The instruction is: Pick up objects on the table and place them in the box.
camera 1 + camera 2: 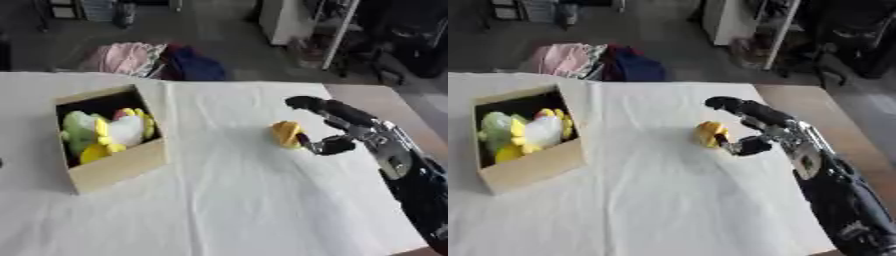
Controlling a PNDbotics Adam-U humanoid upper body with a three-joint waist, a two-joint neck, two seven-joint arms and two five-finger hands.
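A small yellow object point(285, 134) lies on the white tablecloth right of centre. My right hand point(350, 131) reaches in from the right and stands open beside it. Its fingers point(308, 103) stretch out above and behind the object, and the thumb point(325, 145) sits low against the object's right side. An open cardboard box point(118, 167) stands at the left. It holds soft toys in green, white and yellow point(114, 131). My left hand shows in neither view.
The white cloth point(236, 200) covers most of the table. Bare brown tabletop point(372, 100) shows at the far right edge. Beyond the far edge, pink and dark blue bundles point(162, 60) lie on the floor.
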